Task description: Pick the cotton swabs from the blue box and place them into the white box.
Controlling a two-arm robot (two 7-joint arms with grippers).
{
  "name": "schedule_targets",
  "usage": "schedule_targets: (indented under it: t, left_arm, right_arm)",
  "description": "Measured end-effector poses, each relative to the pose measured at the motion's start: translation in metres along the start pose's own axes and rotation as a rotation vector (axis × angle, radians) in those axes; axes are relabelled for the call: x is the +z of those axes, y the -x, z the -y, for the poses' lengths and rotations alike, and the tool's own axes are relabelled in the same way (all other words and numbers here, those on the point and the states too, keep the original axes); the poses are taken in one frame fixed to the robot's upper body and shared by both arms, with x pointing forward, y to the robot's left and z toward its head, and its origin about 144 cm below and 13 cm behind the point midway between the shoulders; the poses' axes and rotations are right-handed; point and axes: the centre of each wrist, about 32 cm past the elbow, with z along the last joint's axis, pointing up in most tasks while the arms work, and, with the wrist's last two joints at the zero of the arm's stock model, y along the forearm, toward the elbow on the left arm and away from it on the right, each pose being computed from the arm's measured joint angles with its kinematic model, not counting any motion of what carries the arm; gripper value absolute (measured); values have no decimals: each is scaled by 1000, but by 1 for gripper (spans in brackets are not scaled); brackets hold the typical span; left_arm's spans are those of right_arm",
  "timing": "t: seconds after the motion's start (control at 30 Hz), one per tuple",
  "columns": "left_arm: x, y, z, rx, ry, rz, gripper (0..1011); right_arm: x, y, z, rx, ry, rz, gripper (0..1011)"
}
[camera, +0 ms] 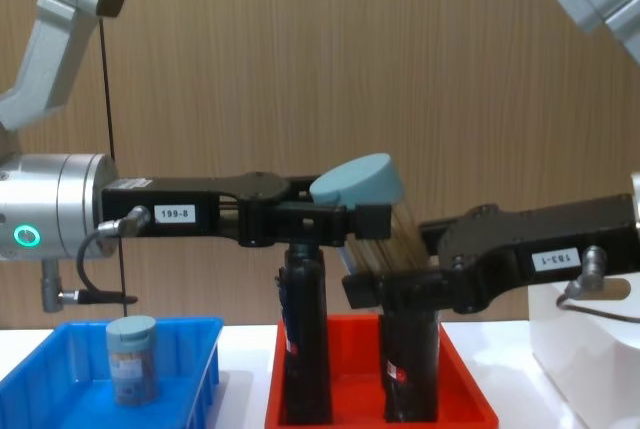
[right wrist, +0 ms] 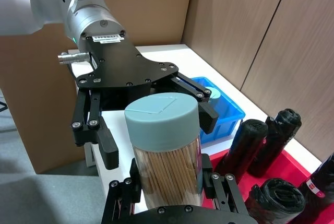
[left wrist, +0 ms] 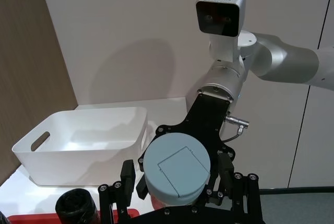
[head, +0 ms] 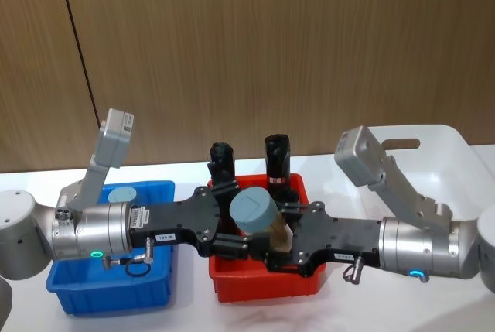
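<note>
Clear cylindrical cotton swabs jar: right hand grips, left hand spread.

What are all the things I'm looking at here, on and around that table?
table: one, white, under everything.
blue box: one, bright blue, robot's left side.
red tray: one, red, middle.
white box: one, white, robot's right side.
cotton swabs: two clear jars, blue-grey lids; held jar in the air over the red tray, second jar standing in the blue box.
black rolls: at least three, black, in the red tray.
wall: wood-brown panels, behind.
left gripper: black, open, either side of the held jar's lid.
right gripper: black, shut on the held jar's body.
</note>
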Motion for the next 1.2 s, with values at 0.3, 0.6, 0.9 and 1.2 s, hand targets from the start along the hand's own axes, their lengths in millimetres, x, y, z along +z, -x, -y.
schedule_targets:
  t: [0.3, 0.6, 0.9, 1.2]
  left_arm:
    - [0, 0, 0, 0, 0, 0, 1004]
    - [0, 0, 0, 0, 0, 0, 1004]
    - [0, 0, 0, 0, 0, 0, 1004]
    - [0, 0, 0, 0, 0, 0, 1004]
  right_arm:
    - [-4, 0, 5, -29, -18, -11, 642]
    - [-14, -5, 22, -114, -40, -44, 642]
    - [-26, -12, 43, -222, -50, -76, 642]
    - [-40, -24, 66, -359, -42, -106, 642]
